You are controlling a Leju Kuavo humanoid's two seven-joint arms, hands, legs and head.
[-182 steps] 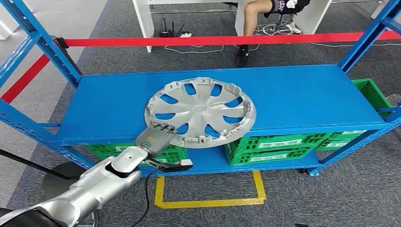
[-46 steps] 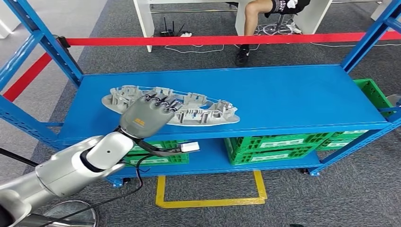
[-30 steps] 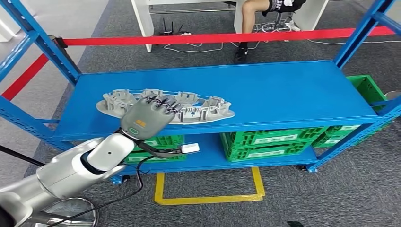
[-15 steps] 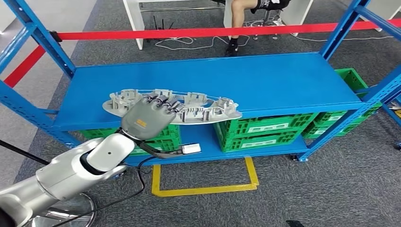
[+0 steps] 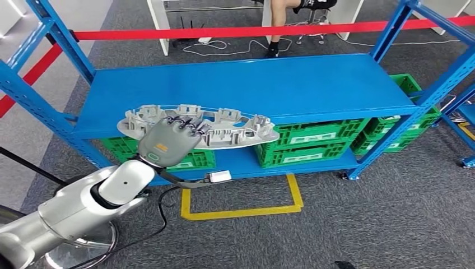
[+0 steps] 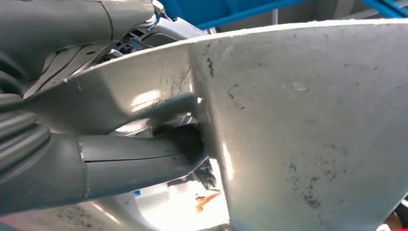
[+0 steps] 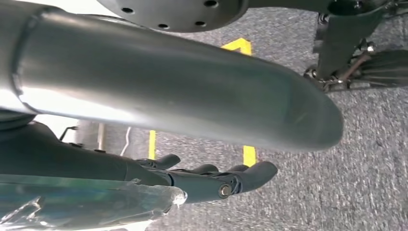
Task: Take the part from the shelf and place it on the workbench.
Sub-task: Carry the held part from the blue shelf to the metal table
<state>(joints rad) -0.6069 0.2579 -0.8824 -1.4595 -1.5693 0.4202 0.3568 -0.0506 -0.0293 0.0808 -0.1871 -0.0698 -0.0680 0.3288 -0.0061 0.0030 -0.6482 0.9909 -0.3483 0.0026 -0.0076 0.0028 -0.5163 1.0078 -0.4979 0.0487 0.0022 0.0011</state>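
The part is a silver wheel cover (image 5: 235, 129), held nearly flat with its clip side up, in front of the blue shelf's (image 5: 252, 84) top board and level with its front edge. My left hand (image 5: 168, 143) grips its near rim, fingers over the top. In the left wrist view the thumb (image 6: 134, 163) presses against the underside of the wheel cover (image 6: 312, 120). My right hand (image 7: 216, 180) hangs low over the grey carpet, its dark fingers stretched out and holding nothing.
Green crates (image 5: 305, 148) fill the shelf's lower level. Blue uprights (image 5: 442, 78) stand at the corners. A red barrier tape (image 5: 224, 32) runs behind the shelf. A yellow floor outline (image 5: 241, 212) lies in front. A person's leg (image 5: 278, 22) shows by a white desk beyond.
The wheel cover lay flat on the top board; my left hand has lifted it and drawn it off past the front edge. The whole view has shifted back and rightward.
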